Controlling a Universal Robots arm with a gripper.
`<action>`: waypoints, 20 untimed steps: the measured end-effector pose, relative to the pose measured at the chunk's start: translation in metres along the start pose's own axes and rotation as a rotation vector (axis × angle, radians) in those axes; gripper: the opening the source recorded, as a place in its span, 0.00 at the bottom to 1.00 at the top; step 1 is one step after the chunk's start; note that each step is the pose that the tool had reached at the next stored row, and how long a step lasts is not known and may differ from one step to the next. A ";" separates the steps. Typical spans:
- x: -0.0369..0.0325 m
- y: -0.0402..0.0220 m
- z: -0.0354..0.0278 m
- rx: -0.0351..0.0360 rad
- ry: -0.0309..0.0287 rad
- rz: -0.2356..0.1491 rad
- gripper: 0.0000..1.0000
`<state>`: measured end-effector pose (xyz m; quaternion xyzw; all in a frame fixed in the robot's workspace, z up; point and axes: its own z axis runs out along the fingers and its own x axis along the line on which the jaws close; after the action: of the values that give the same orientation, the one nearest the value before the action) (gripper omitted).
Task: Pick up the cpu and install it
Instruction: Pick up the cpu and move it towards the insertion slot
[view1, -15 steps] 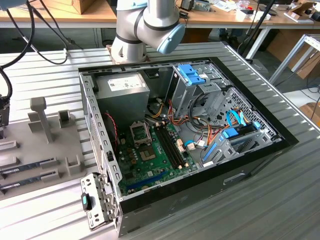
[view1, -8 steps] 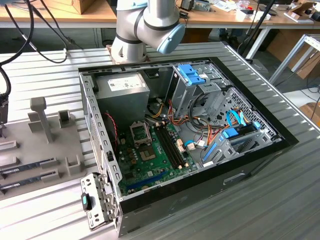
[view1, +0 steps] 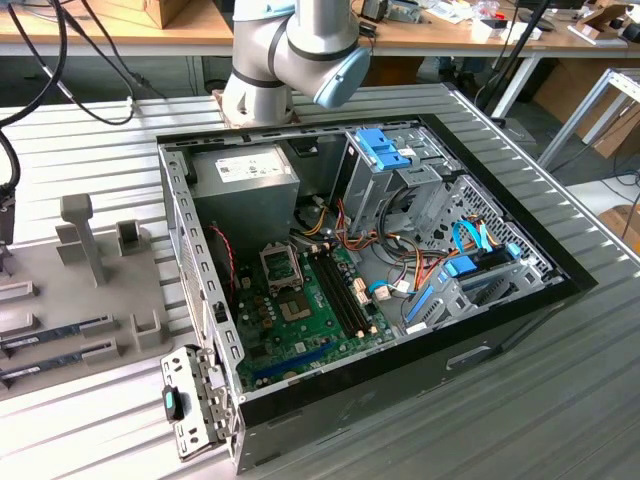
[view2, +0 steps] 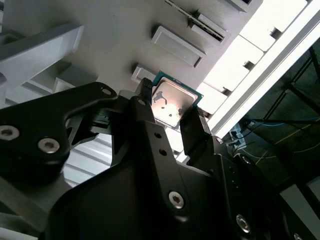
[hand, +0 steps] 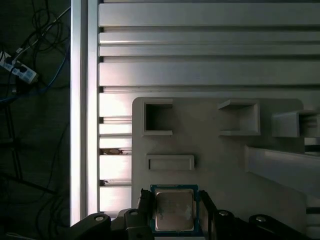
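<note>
The cpu (hand: 173, 212) is a small square chip with a silver-grey metal top and a green rim. It sits between the two black fingers (hand: 145, 207) of my gripper (hand: 174, 202), which press against its opposite edges. The second wrist view shows the same hold: the cpu (view2: 172, 102) is clamped in the gripper (view2: 170, 106) just over the grey parts tray (view2: 125, 30). In the exterior view, the metal-framed socket (view1: 281, 266) lies on the green motherboard (view1: 300, 310) inside the open computer case (view1: 360, 250).
The grey tray (hand: 220, 165) carries empty pockets (hand: 157, 117), a flat raised block (hand: 170, 161) and upright posts (view1: 80, 230). Memory sticks (view1: 60, 330) lie in its slots. It rests on a ribbed aluminium table (hand: 200, 50), whose edge (hand: 80, 110) drops to cables on the floor.
</note>
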<state>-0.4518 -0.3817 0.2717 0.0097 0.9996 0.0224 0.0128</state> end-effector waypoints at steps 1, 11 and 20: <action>0.0000 0.0000 -0.0012 -0.0004 0.0000 0.000 0.47; -0.0002 0.0004 -0.0086 -0.0034 0.0002 0.000 0.47; -0.0004 0.0007 -0.0166 -0.0065 0.0002 0.000 0.47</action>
<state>-0.4517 -0.3817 0.2883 0.0097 0.9995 0.0257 0.0127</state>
